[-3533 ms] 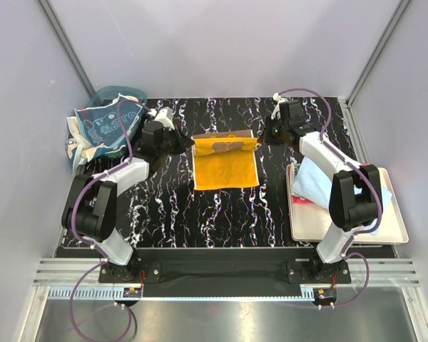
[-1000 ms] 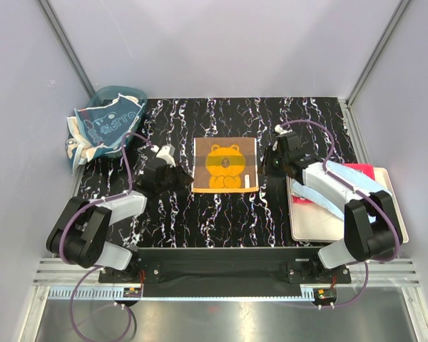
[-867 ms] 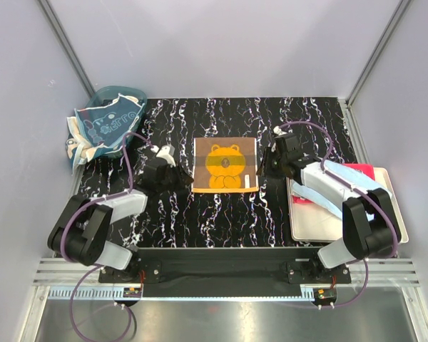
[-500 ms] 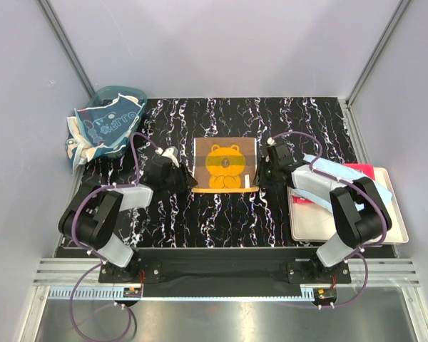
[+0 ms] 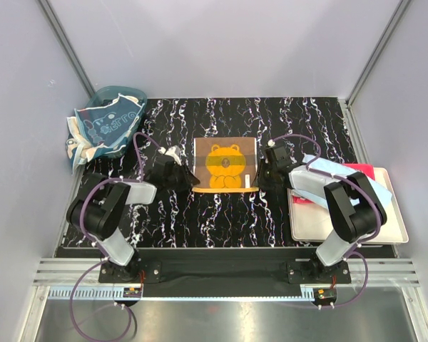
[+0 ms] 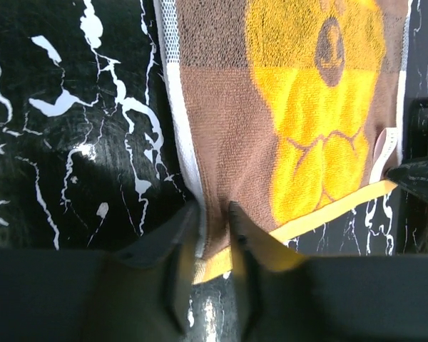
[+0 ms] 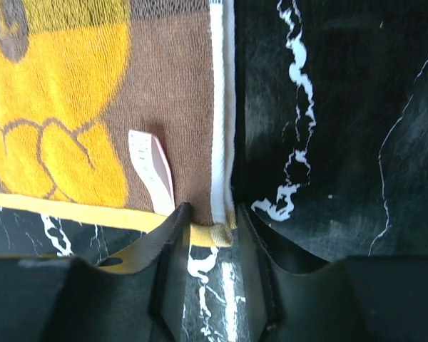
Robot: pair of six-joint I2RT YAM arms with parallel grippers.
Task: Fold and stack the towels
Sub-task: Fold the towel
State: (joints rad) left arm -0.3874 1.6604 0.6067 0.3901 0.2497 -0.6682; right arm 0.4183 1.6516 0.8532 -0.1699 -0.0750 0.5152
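The orange towel with the bear picture (image 5: pixel 226 164) lies flat, bear side up, in the middle of the black marble table. My left gripper (image 5: pixel 190 181) is low at its near left corner. In the left wrist view its jaws (image 6: pixel 212 222) are closing around the brown and yellow corner (image 6: pixel 221 178). My right gripper (image 5: pixel 260 179) is at the near right corner. In the right wrist view (image 7: pixel 212 224) its jaws are closing around the curled yellow corner (image 7: pixel 223 234), beside the white label (image 7: pixel 150 167). A light blue towel (image 5: pixel 327 166) and a red one (image 5: pixel 358 169) lie on the tray.
The cream tray (image 5: pixel 342 229) stands at the right edge, partly under my right arm. The teal basket (image 5: pixel 128 93) at the back left holds a teal cloth with white pattern (image 5: pixel 108 126). Grey walls close in the back and both sides.
The towel, seen plain orange and half folded earlier, now lies flat with the bear up. Both grippers came from its far corners to its near corners and closed in on them.
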